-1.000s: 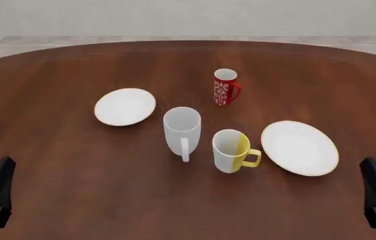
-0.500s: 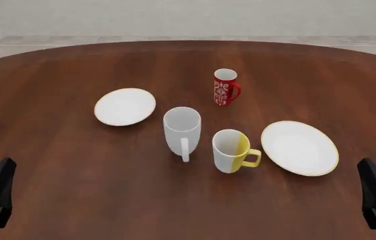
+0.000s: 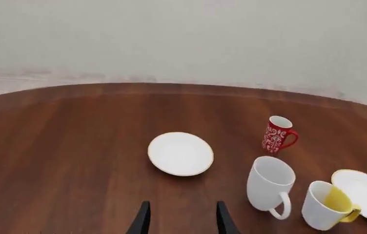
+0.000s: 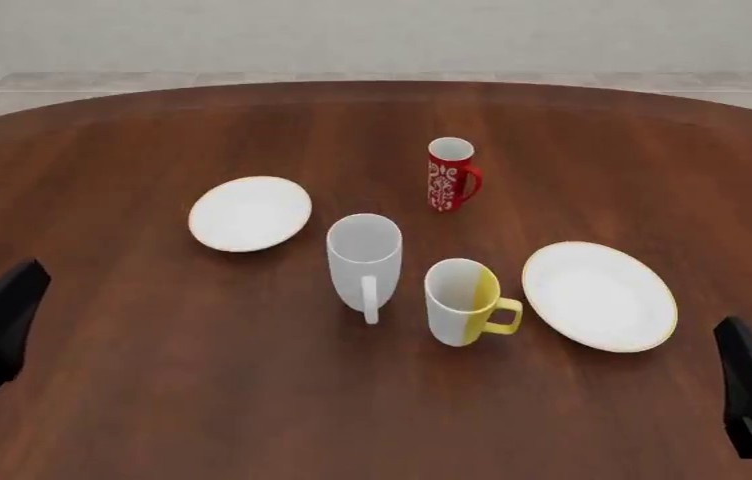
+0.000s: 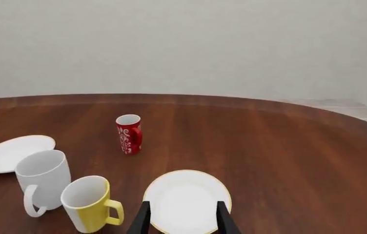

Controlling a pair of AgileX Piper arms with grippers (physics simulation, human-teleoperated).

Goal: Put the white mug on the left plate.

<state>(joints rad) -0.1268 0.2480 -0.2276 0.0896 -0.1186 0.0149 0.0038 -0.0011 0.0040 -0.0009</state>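
White mug upright mid-table, handle toward the near edge, held by neither arm.

It stands just right of and nearer than the left plate, close but not touching, with the yellow-and-white mug just beside it on its right, the larger plate beyond that, and the red patterned mug farther back. The left gripper sits low at the table's near left edge, fingers parted with nothing between them; the right gripper at the near right edge appears likewise parted and empty, only its fingertips showing.
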